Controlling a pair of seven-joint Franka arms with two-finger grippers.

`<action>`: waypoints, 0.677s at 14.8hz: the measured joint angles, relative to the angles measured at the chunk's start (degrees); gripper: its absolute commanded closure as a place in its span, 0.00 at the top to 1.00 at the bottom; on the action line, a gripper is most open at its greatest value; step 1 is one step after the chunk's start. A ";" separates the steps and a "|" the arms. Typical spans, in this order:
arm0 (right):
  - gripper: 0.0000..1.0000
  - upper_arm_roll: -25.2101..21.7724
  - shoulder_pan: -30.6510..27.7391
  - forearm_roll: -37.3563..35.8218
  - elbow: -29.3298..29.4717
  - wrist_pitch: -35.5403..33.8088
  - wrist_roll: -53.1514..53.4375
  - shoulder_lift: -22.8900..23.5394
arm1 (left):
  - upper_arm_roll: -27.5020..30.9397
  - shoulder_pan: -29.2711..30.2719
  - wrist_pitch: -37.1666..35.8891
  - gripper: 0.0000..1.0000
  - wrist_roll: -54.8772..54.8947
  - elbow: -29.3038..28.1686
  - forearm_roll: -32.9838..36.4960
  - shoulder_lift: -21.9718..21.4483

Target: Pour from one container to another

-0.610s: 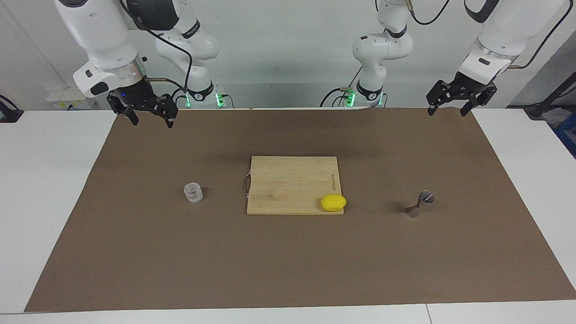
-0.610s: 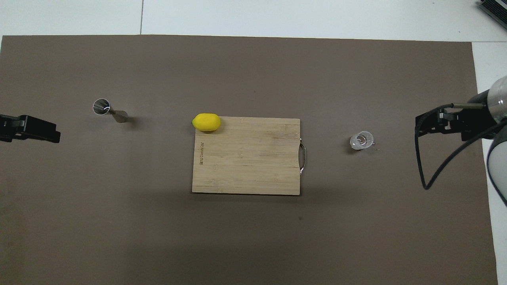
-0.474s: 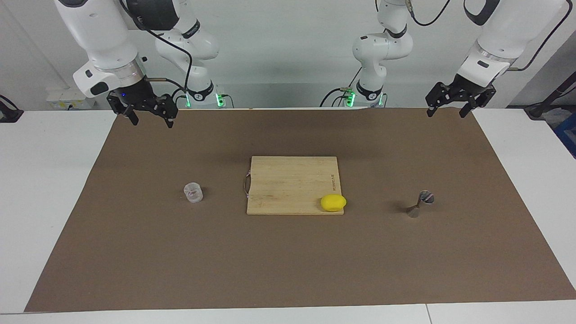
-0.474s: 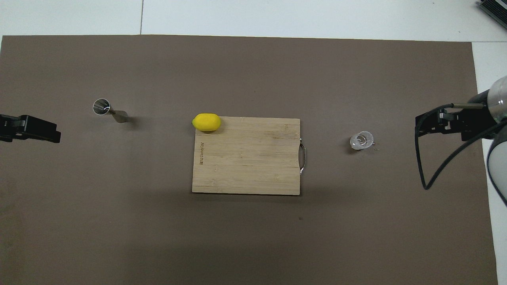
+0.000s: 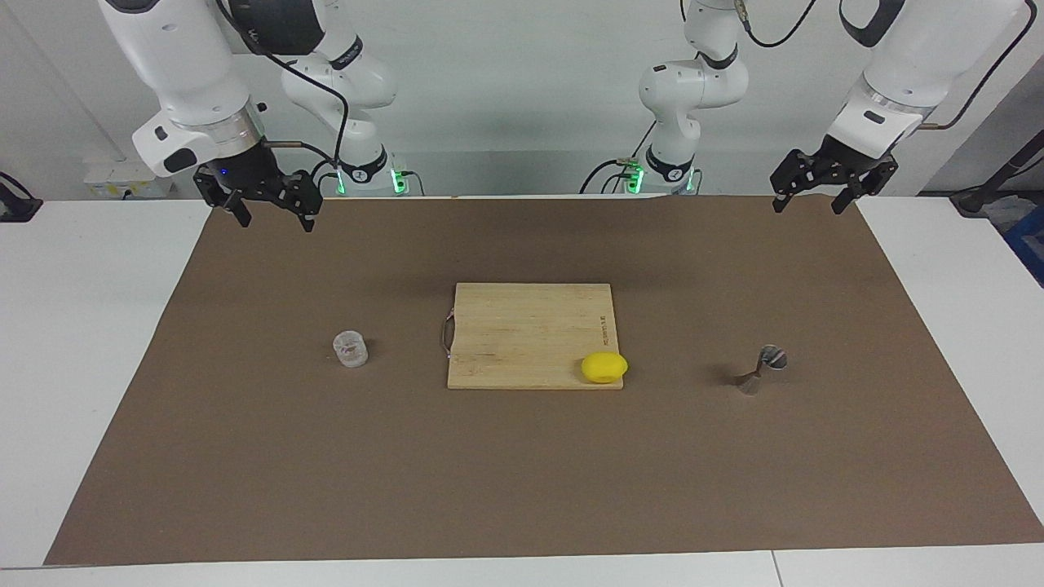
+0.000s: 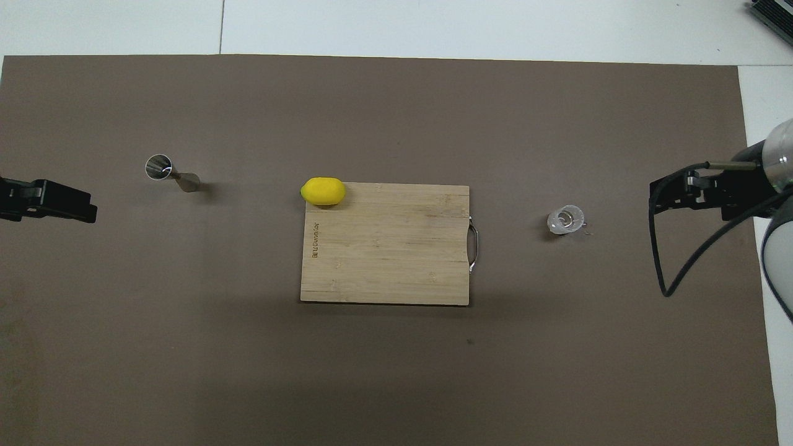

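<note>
- Little changed over the last half second: left gripper (image 5: 803,196) barely moved, fingers spread and empty, up over the brown mat's (image 5: 522,456) edge near the robots, at the left arm's end.
- Right gripper (image 5: 267,214) unmoved, open and holding nothing, above the mat edge at the right arm's end.
- Small clear thick-walled cup (image 5: 351,348) standing untouched beside the bamboo cutting board (image 5: 522,326), toward the right arm's end.
- Silvery hourglass-shaped metal jigger (image 5: 760,371) upright toward the left arm's end, well apart from the cup.
- Yellow lemon (image 5: 604,367) resting on the board's corner.
- Probably no reach begun yet; grasping the jigger apparently comes first.
</note>
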 measured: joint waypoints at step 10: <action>1.00 0.00 0.00 0.00 0.00 0.00 0.00 0.00 | -0.26 -0.76 2.30 1.00 -0.76 -4.34 -2.23 1.02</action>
